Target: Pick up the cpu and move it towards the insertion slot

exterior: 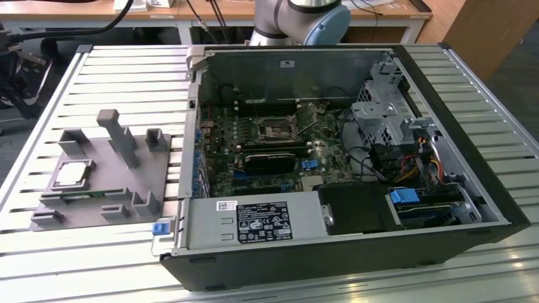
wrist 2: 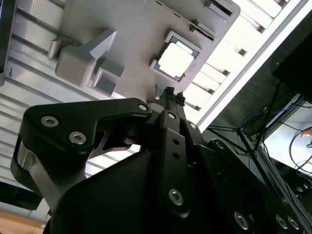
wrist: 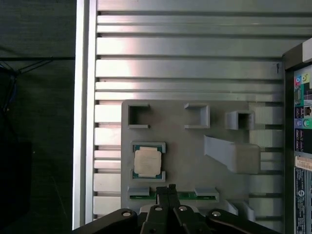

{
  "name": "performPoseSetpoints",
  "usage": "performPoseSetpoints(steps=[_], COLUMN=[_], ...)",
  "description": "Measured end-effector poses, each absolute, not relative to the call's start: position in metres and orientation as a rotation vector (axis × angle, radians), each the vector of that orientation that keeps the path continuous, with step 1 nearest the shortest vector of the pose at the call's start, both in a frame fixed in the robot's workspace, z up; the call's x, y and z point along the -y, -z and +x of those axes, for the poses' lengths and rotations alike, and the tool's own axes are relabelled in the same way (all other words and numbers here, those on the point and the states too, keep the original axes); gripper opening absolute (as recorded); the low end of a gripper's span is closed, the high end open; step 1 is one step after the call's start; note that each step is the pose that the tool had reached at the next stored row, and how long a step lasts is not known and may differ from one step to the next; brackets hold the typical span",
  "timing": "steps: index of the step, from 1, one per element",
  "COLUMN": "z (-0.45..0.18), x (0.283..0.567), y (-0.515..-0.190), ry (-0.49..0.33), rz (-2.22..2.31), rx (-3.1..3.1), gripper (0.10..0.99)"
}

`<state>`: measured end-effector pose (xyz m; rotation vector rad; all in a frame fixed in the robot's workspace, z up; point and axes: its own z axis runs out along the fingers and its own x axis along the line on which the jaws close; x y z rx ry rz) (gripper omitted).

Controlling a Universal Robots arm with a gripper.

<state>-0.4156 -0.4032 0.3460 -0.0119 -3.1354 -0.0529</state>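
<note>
Cpu (exterior: 74,172) lies flat in a square framed pocket of the grey matt plastic holder (exterior: 126,183). The holder sits on the slatted aluminium counter (exterior: 126,69), at 9 o'clock from the open computer case (exterior: 286,82) in the exterior view. The same view gives the insertion slot (exterior: 276,130): a square silver frame with a dark centre on the green board inside the case, roughly 3 o'clock from the cpu and well apart from it. The holder is blocky, with upright posts, one slanted ramp and several U-shaped brackets. The first wrist view adds detail on the cpu: a dull silver lid with rounded corners and a thin green rim inside the pocket frame. A narrow green memory stick (wrist: 190,196) lies in the holder's long groove just beside that pocket. The tool (wrist: 168,187) is made of black plates with bright screw heads. Its slim fingers are pressed together, so the gap is narrow, with nothing held. Its tips line up over the memory stick, near the cpu; I can't tell the height above it. In the second wrist view glare washes the cpu lid white, and loose cables (wrist 2: 273,141) hang past the counter edge.
</note>
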Motion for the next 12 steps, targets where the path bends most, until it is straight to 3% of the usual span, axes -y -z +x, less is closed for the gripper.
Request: performPoseSetpoints(steps=[12], z=[-0.4156], x=[0.4033], y=[-0.3408], ry=[0.053], rz=[-0.012], rx=[3.135], gripper=[0.106])
